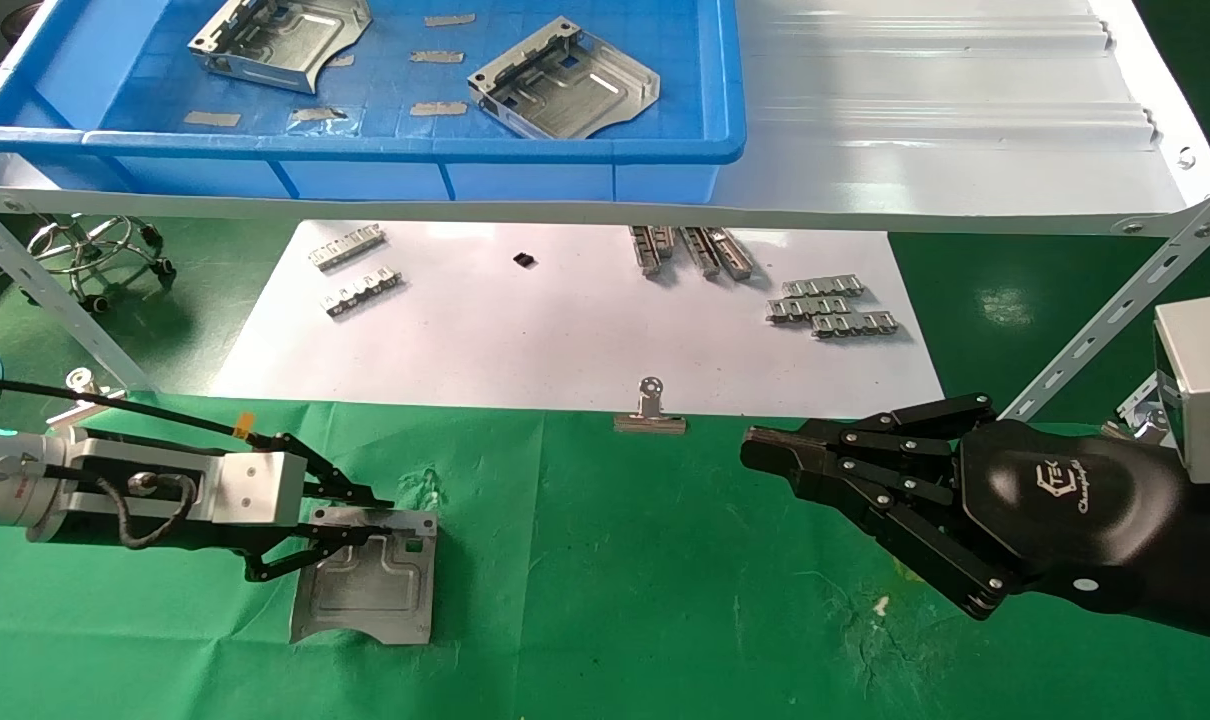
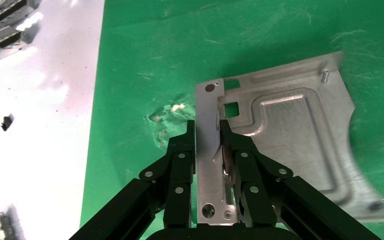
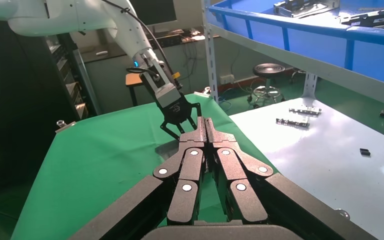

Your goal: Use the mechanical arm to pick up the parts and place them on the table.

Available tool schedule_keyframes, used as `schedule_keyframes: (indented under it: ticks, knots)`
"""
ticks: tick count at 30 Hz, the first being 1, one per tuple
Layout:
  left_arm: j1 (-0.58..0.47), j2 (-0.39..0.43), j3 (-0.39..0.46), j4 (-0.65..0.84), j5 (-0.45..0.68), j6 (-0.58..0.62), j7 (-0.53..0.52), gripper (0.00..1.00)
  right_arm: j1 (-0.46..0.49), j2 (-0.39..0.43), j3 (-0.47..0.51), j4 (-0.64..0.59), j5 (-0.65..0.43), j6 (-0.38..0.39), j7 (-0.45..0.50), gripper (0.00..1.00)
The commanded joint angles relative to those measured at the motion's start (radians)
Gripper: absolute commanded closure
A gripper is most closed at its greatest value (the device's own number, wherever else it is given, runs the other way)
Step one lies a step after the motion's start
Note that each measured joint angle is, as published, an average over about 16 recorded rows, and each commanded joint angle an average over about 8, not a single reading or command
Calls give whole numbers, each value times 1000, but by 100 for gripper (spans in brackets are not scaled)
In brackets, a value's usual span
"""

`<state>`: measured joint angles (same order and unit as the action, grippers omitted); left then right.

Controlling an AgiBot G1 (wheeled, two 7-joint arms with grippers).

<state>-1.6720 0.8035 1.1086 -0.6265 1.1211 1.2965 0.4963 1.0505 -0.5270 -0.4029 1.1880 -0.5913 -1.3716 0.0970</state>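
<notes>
My left gripper (image 1: 373,520) (image 2: 206,129) is shut on the raised rim of a silver sheet-metal part (image 1: 370,590) (image 2: 290,135). The part lies flat on the green cloth table (image 1: 665,600), at its left. Two more parts (image 1: 280,30) (image 1: 565,80) lie in the blue bin (image 1: 365,147) on the shelf. My right gripper (image 1: 755,450) (image 3: 204,122) is shut and empty, hovering over the cloth at the right. The right wrist view also shows the left gripper (image 3: 180,117) farther off.
A white metal shelf (image 1: 965,120) spans the back, with slanted legs at both sides. A white paper sheet (image 1: 585,330) under it holds small ridged strips (image 1: 835,305) (image 1: 355,245). A binder clip (image 1: 650,415) sits at its front edge.
</notes>
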Motion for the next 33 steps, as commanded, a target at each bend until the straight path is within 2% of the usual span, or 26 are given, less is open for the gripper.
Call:
schedule_keyframes:
  ticks: [1, 7, 13, 14, 21, 22, 33]
  knots:
    - [0, 3, 0, 7, 0, 0, 6, 0, 0, 0, 0, 0, 0, 0, 0, 100]
    - [-6, -1, -11, 14, -20, 12, 6, 0, 0, 0, 0, 0, 0, 0, 0, 100]
    - [-8, -31, -37, -5, -104, 113, -55, 0, 0, 0, 0, 0, 0, 0, 0, 100]
    - [-6, -37, -41, -12, -120, 136, -64, 0, 0, 0, 0, 0, 0, 0, 0, 94]
    - [22, -75, -77, -56, -226, 260, -117, 0, 0, 0, 0, 0, 0, 0, 0, 7]
    - [28, -78, -85, -62, -233, 265, -127, 0, 0, 0, 0, 0, 0, 0, 0, 1]
    - [127, -97, -216, -167, -255, 251, -228, 0, 0, 0, 0, 0, 0, 0, 0, 0]
